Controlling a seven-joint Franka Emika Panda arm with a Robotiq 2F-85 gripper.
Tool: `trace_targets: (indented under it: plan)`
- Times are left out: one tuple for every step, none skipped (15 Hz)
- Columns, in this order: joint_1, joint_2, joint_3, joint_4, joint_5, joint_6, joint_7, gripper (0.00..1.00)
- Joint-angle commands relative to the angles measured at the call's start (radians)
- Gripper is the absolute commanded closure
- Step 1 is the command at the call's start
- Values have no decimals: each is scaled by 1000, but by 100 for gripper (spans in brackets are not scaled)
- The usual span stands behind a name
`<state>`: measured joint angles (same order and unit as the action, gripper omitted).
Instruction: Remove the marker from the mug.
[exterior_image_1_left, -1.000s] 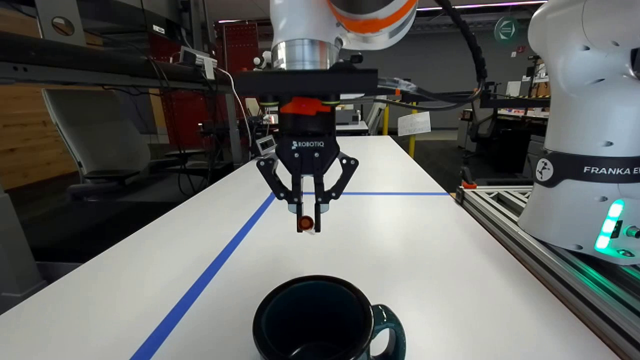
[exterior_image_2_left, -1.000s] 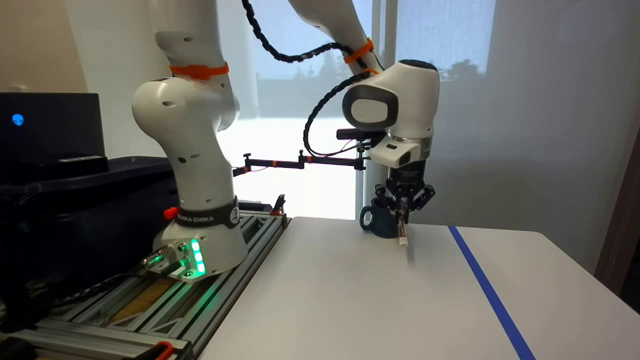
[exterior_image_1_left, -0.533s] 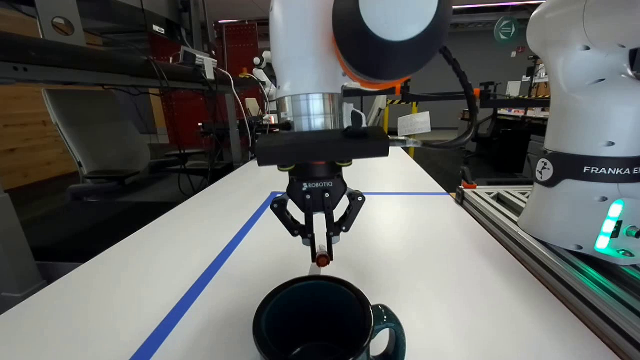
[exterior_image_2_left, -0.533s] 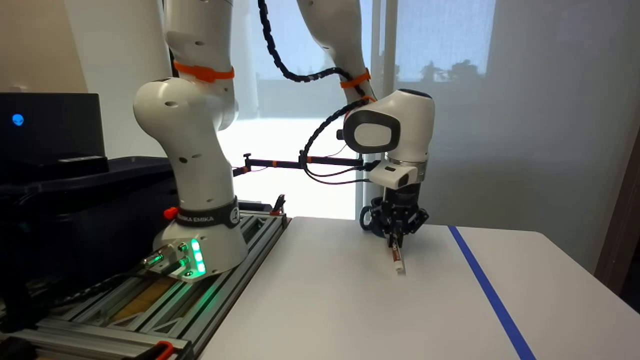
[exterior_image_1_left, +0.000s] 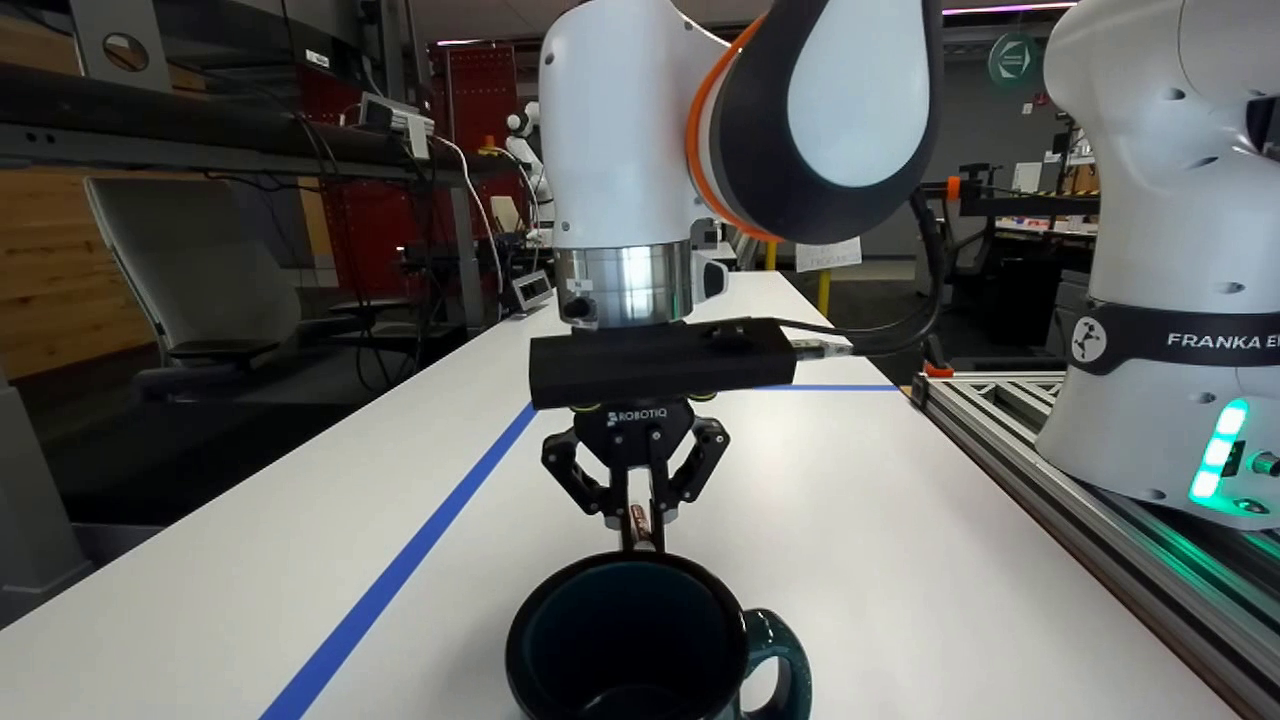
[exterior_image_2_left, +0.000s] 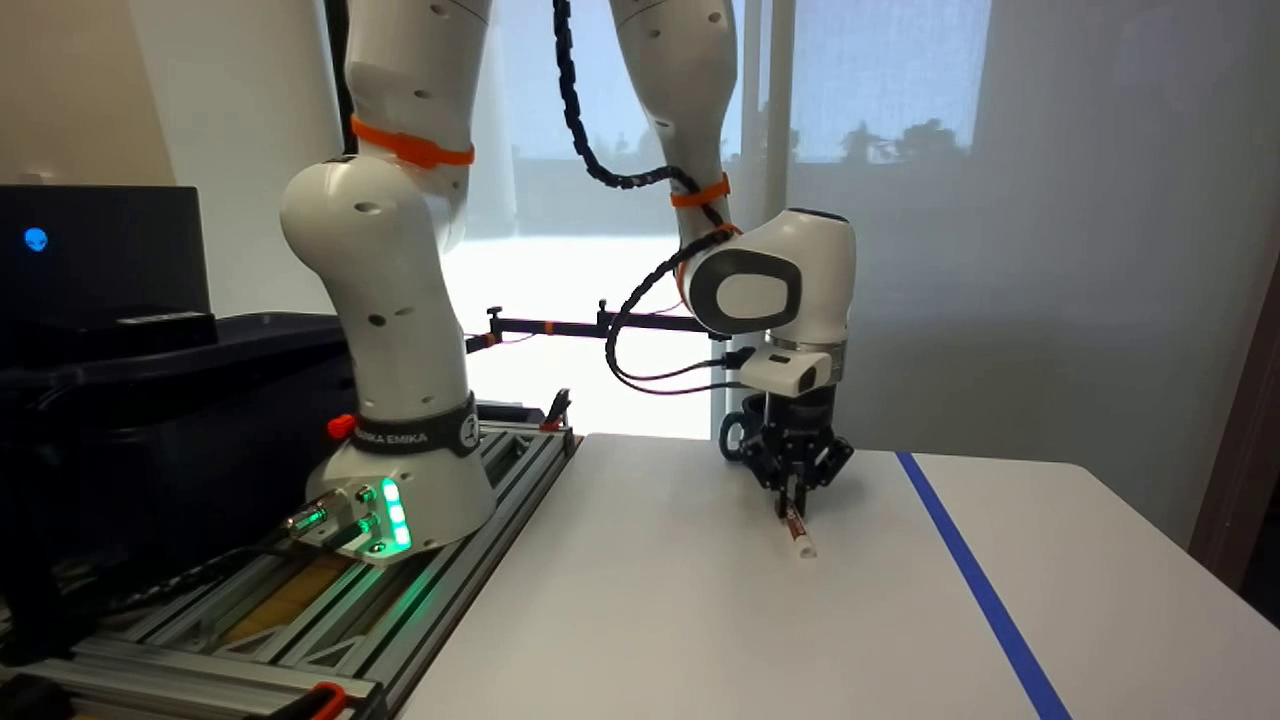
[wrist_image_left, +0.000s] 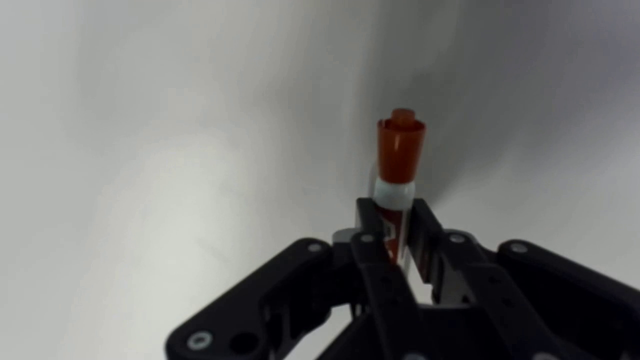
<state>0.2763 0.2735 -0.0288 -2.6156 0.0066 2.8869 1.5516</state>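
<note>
The marker (wrist_image_left: 395, 192) is a slim stick: a glossy orange-red cap with a small nub in its cupped end, then a pale band, a brown-red printed body and a white end. It is out of the mug (exterior_image_1_left: 630, 635), held by its body; in an exterior view it shows behind the mug, whose rim hides the capped end. The capped end is toward the mug and the white end points away; whether either touches anything cannot be told. The mug is wide, round, glossy and very dark blue-green, upright, a thick handle at its side and a pale glint low in its dark interior.
</note>
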Motion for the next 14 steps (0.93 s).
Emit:
trace_targets:
  plan:
    - [33, 32, -12, 16, -9, 24, 20, 95]
    - [26, 34, 0, 18, 6, 22, 8, 95]
    - [19, 33, 10, 21, 20, 10, -1, 95]
    - [16, 33, 16, 23, 27, 6, -6, 89]
    - [15, 32, 19, 24, 30, 3, -7, 73]
    - [7, 30, 30, 24, 42, 1, -15, 59]
    - [3, 28, 36, 22, 49, -1, -20, 47]
    - [0, 22, 43, 20, 57, -7, -24, 41]
    - [-1, 16, 47, 19, 65, -16, -24, 32]
    - [0, 6, 50, 17, 71, -28, -22, 25]
    - [3, -3, 51, 13, 74, -36, -19, 18]
    - [2, -19, 56, 9, 81, -51, -20, 10]
    - [9, -35, 52, 6, 78, -72, -8, 3]
    - [2, -55, 62, -1, 86, -93, -16, 0]
